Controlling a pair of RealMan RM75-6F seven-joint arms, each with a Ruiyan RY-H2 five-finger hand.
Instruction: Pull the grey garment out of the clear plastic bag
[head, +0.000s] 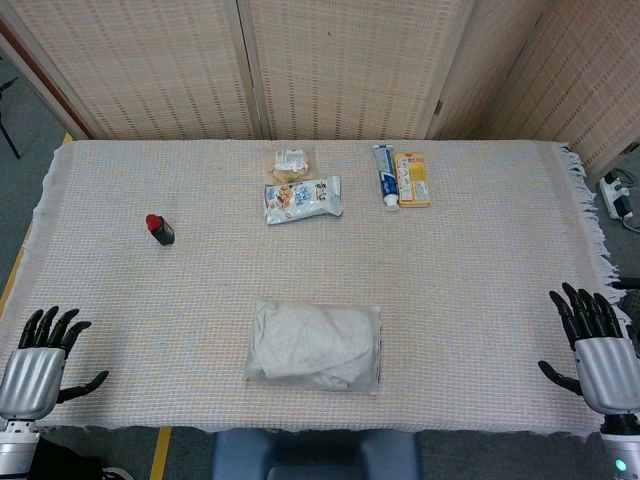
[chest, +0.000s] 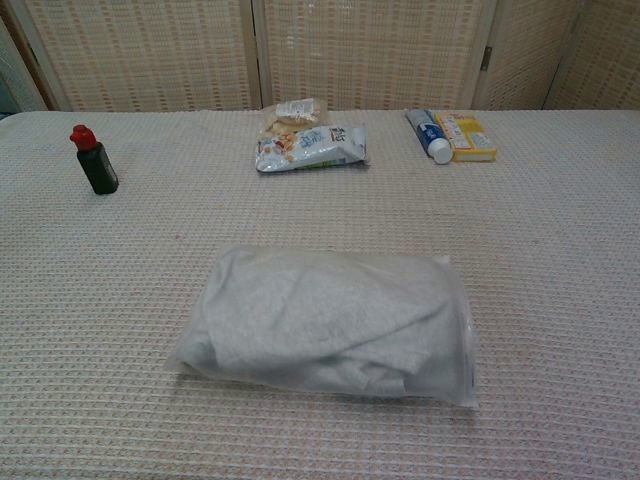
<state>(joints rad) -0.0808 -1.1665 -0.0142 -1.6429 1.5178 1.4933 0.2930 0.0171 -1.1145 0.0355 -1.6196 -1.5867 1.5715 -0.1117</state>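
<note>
From the head view, the clear plastic bag (head: 315, 345) lies flat near the front edge of the table, roughly midway across, with the grey garment (head: 308, 343) folded inside it. The left hand (head: 42, 355) sits at the front left corner, fingers spread and holding nothing, well apart from the bag. The right hand (head: 598, 345) sits at the front right corner, likewise spread and empty. Wide stretches of bare cloth lie between each hand and the bag. A small dark bottle with a red cap (head: 160, 229) stands off to the left. Near the far edge lie a snack packet (head: 303, 198), a smaller pale packet (head: 291, 162) touching it behind, a toothpaste tube (head: 385, 175) and a yellow box (head: 412, 179) just beside the tube. The woven cream tablecloth (head: 480, 280) has a fringe hanging over its right edge, and woven folding screens (head: 340, 65) close off the back.

From the chest view, the bag (chest: 330, 325) fills the near middle, the garment (chest: 310, 320) bunched within it. Neither hand shows here. The bottle (chest: 96, 160) stands upright far left; the snack packet (chest: 312, 148), tube (chest: 429, 135) and box (chest: 466, 135) line the back
</note>
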